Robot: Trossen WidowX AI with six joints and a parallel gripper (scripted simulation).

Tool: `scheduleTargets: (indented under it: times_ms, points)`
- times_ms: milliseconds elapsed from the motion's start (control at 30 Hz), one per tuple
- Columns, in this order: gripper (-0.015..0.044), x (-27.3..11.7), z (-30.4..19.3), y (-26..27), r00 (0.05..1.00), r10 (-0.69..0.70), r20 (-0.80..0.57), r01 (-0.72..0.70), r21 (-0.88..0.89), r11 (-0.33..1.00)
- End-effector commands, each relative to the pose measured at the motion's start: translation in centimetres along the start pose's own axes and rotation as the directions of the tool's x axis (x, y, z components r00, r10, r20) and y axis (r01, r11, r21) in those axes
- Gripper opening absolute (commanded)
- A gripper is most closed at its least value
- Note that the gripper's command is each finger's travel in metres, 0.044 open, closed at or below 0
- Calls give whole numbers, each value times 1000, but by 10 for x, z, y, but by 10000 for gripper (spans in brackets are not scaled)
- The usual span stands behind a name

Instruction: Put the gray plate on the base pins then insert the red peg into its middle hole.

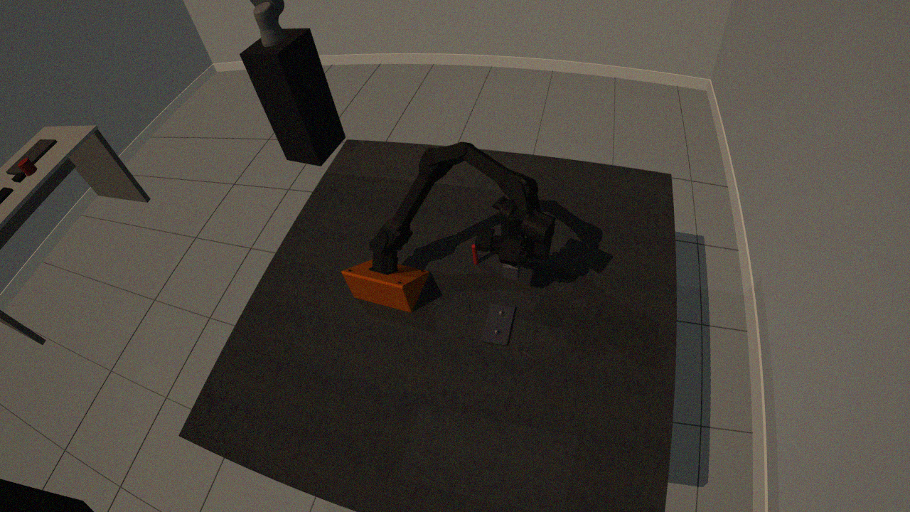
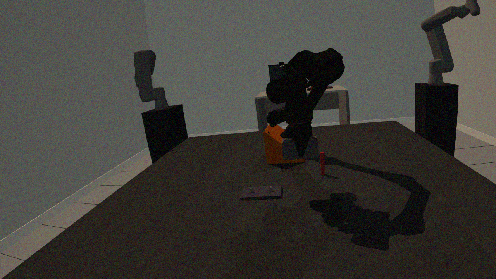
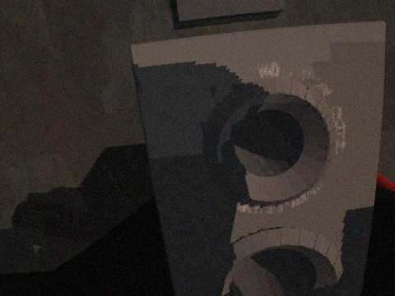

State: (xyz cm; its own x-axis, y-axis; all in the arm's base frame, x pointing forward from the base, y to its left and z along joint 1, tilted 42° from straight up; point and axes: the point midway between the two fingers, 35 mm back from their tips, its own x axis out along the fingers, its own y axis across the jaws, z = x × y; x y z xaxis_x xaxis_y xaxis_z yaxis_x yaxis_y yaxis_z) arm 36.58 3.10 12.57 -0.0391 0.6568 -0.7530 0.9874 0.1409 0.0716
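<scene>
The gray plate (image 1: 510, 272) (image 2: 289, 149) (image 3: 355, 164) is held in my gripper (image 1: 509, 262) (image 2: 301, 151) (image 3: 239, 191), which is shut on it, above the mat and off to the side of the base. Two of its holes show in the wrist view; its lower end is cut off there. The base (image 1: 491, 326) (image 2: 261, 195) (image 3: 230, 9) lies flat on the mat with two small bare pins on top. The red peg (image 1: 474, 254) (image 2: 322, 163) (image 3: 386, 182) stands upright on the mat near the gripper, apart from the base.
The dark mat (image 1: 419, 395) (image 2: 173, 229) carries the arm's orange mount (image 1: 383, 292) (image 2: 273, 149). The arm's shadow falls across the mat. A desk (image 1: 82, 143) (image 2: 343, 100) and pedestals (image 1: 296, 102) (image 2: 164, 131) with other arms stand beyond the mat.
</scene>
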Motion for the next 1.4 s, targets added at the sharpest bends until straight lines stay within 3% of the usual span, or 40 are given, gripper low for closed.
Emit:
scheduleTargets:
  times_ms: [0, 1367]
  points:
    - [0, 7, 16, -1, 1000, -4, 1, 4, 6, 1000]
    - [0, 64, 125, -19, 1000, -4, 1, 4, -11, 1000]
